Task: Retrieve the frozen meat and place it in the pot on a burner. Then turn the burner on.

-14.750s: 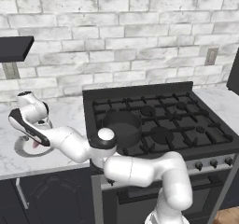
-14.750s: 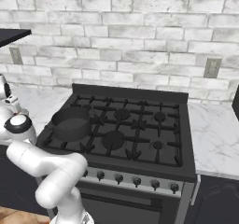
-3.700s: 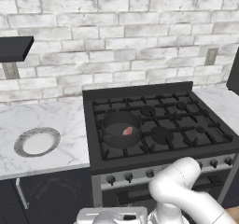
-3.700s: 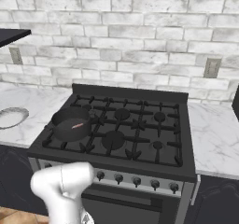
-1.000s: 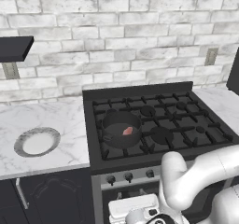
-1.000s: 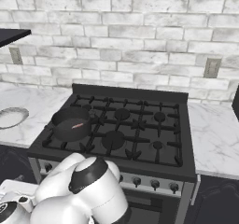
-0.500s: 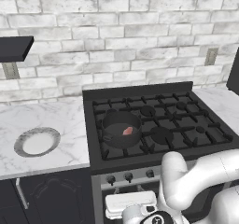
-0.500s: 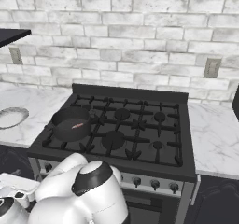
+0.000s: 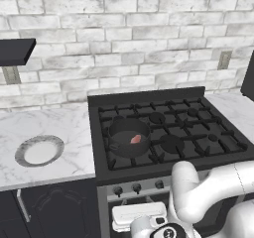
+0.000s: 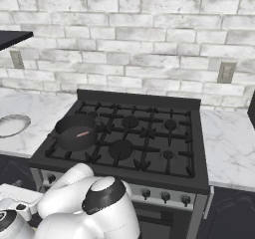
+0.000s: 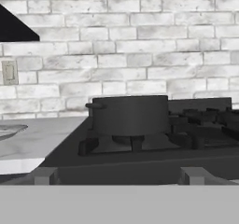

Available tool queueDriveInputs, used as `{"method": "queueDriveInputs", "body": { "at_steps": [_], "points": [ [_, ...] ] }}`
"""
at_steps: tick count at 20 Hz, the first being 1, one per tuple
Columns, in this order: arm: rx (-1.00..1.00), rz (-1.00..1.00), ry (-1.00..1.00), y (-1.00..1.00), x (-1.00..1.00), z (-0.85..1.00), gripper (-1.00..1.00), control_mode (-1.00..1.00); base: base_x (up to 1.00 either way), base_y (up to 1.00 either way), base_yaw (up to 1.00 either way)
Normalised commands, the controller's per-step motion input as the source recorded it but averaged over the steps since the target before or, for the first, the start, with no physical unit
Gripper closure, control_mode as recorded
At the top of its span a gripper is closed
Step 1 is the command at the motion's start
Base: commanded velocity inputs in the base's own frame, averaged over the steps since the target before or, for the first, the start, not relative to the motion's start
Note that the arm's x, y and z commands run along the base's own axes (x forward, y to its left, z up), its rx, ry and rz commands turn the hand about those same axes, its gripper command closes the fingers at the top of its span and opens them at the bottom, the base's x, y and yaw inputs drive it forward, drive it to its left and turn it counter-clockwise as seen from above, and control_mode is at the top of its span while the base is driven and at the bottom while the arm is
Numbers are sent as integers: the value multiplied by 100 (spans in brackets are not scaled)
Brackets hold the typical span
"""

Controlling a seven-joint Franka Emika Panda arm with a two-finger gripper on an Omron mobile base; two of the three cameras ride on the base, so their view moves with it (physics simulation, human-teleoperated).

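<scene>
Already the frozen meat (image 9: 135, 139) lies inside the pot (image 9: 129, 137); jaws' opening unreadable.

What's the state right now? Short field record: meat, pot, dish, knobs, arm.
meat: frozen meat lies inside the pot
pot: pot on the stove's front-left burner, handle toward the counter
dish: white dish on the marble counter, left of the stove
knobs: knobs in a row on the stove front; none visibly being touched
arm: arm low, in front of the stove
</scene>
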Motion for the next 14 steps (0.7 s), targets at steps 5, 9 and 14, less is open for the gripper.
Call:
{"method": "queueDriveInputs", "body": {
  "at_steps": [5, 9, 14],
  "points": [
    [0, 0, -1, 0, 0, -19, -100, -100, 0, 0, 0],
    [0, 0, 0, 0, 0, -26, -100, -100, 0, 0, 0],
    [0, 0, -4, 0, 0, -11, -100, -100, 0, 0, 0]
  ]
}}
